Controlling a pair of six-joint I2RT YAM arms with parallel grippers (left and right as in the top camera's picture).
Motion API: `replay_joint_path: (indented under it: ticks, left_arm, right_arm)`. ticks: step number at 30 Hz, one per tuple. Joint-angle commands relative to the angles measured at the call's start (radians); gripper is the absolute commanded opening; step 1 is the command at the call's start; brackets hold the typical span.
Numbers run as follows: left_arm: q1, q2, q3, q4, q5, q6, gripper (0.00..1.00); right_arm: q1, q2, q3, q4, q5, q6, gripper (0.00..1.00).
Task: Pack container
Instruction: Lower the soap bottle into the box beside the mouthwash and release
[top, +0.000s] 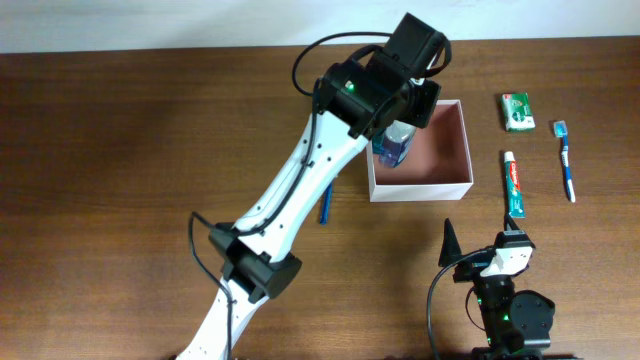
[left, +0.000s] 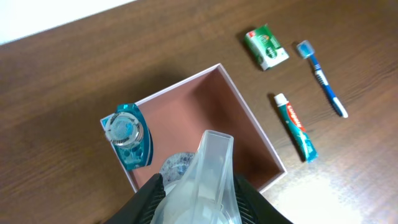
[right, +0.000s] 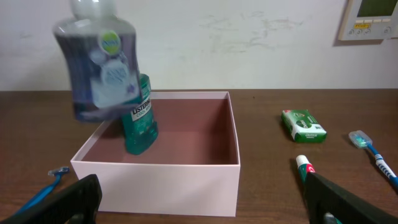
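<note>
The container (top: 420, 190) is a square white-walled box with a pinkish-brown inside, at the table's back right. A teal mouthwash bottle (right: 140, 115) stands upright in its left part and shows from above in the left wrist view (left: 129, 137). My left gripper (left: 199, 196) is shut on a clear bottle of dark liquid (right: 99, 68) and holds it above the container's left side, next to the teal bottle. My right gripper (top: 480, 252) is open and empty at the table's front edge, facing the container's front wall (right: 161, 186).
A green box (top: 517, 111), a toothpaste tube (top: 513, 184) and a blue toothbrush (top: 565, 160) lie on the table right of the container. A thin blue item (top: 326, 205) lies just left of the container's front corner.
</note>
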Motion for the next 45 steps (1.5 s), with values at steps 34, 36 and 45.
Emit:
replay_joint_path:
  ticks: [34,36,45]
  left_arm:
    - [0.001,0.174,0.018,0.094,0.007,0.002,0.44]
    - [0.002,0.174,0.018,0.097,0.006,0.001,0.44]
    - [0.005,0.171,0.029,0.12,0.008,0.003,0.44]
  right_arm:
    - [0.006,-0.006,-0.005,-0.005,0.008,0.004,0.99]
    - [0.006,-0.006,-0.005,-0.005,0.008,0.004,0.99]
    - [0.006,-0.006,-0.005,-0.005,0.008,0.004,0.99]
